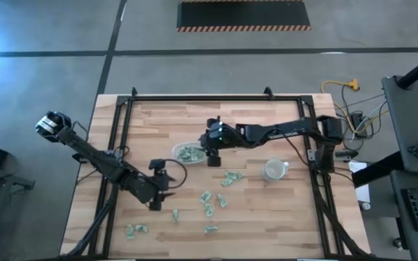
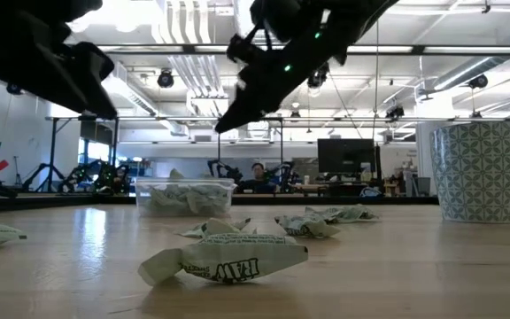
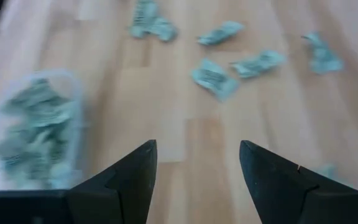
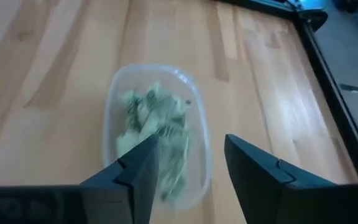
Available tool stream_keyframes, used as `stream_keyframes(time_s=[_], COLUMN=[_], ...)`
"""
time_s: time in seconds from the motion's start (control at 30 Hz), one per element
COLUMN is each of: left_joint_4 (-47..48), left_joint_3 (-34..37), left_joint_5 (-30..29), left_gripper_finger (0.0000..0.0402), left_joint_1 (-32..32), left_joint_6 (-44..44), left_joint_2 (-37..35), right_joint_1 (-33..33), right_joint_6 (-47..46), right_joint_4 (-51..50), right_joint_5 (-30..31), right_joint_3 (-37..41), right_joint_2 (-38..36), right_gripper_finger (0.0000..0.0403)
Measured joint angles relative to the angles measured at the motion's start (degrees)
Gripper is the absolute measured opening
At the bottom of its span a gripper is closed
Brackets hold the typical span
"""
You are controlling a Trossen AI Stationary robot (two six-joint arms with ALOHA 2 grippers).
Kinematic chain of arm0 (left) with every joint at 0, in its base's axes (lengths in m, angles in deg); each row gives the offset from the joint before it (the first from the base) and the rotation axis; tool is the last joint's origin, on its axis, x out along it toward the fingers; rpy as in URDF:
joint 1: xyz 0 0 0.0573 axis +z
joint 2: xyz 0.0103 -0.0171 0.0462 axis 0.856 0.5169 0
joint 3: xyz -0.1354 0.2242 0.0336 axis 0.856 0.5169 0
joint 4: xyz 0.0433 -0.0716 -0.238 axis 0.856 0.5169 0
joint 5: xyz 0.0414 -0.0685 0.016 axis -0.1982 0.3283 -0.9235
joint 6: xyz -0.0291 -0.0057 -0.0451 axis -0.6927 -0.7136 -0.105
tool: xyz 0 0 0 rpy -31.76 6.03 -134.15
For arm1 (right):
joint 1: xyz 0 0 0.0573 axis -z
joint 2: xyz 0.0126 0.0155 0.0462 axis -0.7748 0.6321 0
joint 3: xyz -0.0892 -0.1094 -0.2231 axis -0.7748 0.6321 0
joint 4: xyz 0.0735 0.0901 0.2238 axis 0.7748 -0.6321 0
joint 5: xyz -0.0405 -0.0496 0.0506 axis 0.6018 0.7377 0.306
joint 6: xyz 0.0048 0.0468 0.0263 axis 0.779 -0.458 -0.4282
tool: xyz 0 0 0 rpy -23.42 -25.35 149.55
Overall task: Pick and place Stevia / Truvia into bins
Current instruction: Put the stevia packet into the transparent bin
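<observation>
Pale green and white packets (image 1: 228, 178) lie scattered flat on the wooden table, more near the near edge (image 1: 207, 206); in the low view one lies closest (image 2: 224, 259). A clear shallow tub (image 1: 189, 152) (image 4: 156, 144) (image 3: 36, 127) holds a heap of packets. A patterned round cup (image 1: 274, 170) (image 2: 476, 170) stands to the right. My right gripper (image 1: 213, 160) (image 4: 188, 158) hovers open above the tub's right end, holding nothing. My left gripper (image 1: 167, 183) (image 3: 197, 165) is open above bare table, near and left of the tub.
A black metal frame (image 1: 194, 99) borders the table. Two packets (image 1: 135, 230) lie near the near left corner. Bare wood lies between the tub and the far edge and around the cup.
</observation>
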Motion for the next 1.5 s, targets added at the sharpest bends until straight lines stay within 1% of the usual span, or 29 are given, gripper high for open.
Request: stream_keyframes(time_s=[0.07,0.13,0.23,0.3,0.47,0.63,0.8,0.93,1.07,1.33,1.43,1.5], left_joint_4=[-1.4,-3.7,-7.9,-10.5,-13.7,-13.6,-13.8,-14.2,-14.4,-14.2,-14.2,-14.2], left_joint_3=[0.0,0.0,0.0,0.0,0.0,-0.6,-1.0,-1.0,-1.1,-1.0,-1.0,-1.0], left_joint_5=[1.3,2.2,4.7,5.3,8.3,10.8,11.4,11.5,11.8,11.6,11.6,11.0], left_gripper_finger=[0.0212,0.0212,0.0212,0.0212,0.0212,0.0212,0.0212,0.0207,0.0178,0.0088,0.0069,0.0063], left_joint_1=[-1.5,-3.2,-5.2,-6.2,-6.9,-7.0,-7.0,-7.0,-7.1,-7.0,-6.9,-6.9], left_joint_6=[0.0,-0.2,-0.2,-0.4,-1.7,-1.6,-1.6,-1.6,-1.6,-1.6,-1.6,-1.6], left_joint_2=[0.8,2.0,5.1,7.3,13.4,19.0,21.9,23.7,24.0,23.3,23.3,23.3], right_joint_1=[-0.5,-1.0,-2.0,-2.7,-4.9,-6.8,-8.3,-9.1,-9.4,-9.4,-9.4,-9.4], right_joint_6=[0.4,1.1,1.2,1.2,0.3,-3.1,-5.2,-6.1,-6.4,-6.6,-6.6,-6.6], right_joint_4=[-3.6,-5.9,-5.8,-5.7,-4.1,0.2,1.5,3.6,4.1,4.2,4.3,4.2], right_joint_5=[-1.0,-3.5,-6.4,-7.9,-8.1,-8.1,-7.4,-7.2,-7.2,-6.8,-6.8,-6.7], right_joint_3=[0.7,2.0,5.2,7.6,13.9,19.8,23.0,25.1,25.9,26.7,26.7,26.7], right_joint_2=[-2.1,-4.0,-6.9,-8.9,-13.9,-18.9,-22.6,-24.0,-24.4,-24.2,-24.2,-24.2], right_gripper_finger=[0.0173,0.0173,0.0173,0.0173,0.0171,0.0162,0.0152,0.0145,0.0139,0.0129,0.0127,0.0127])
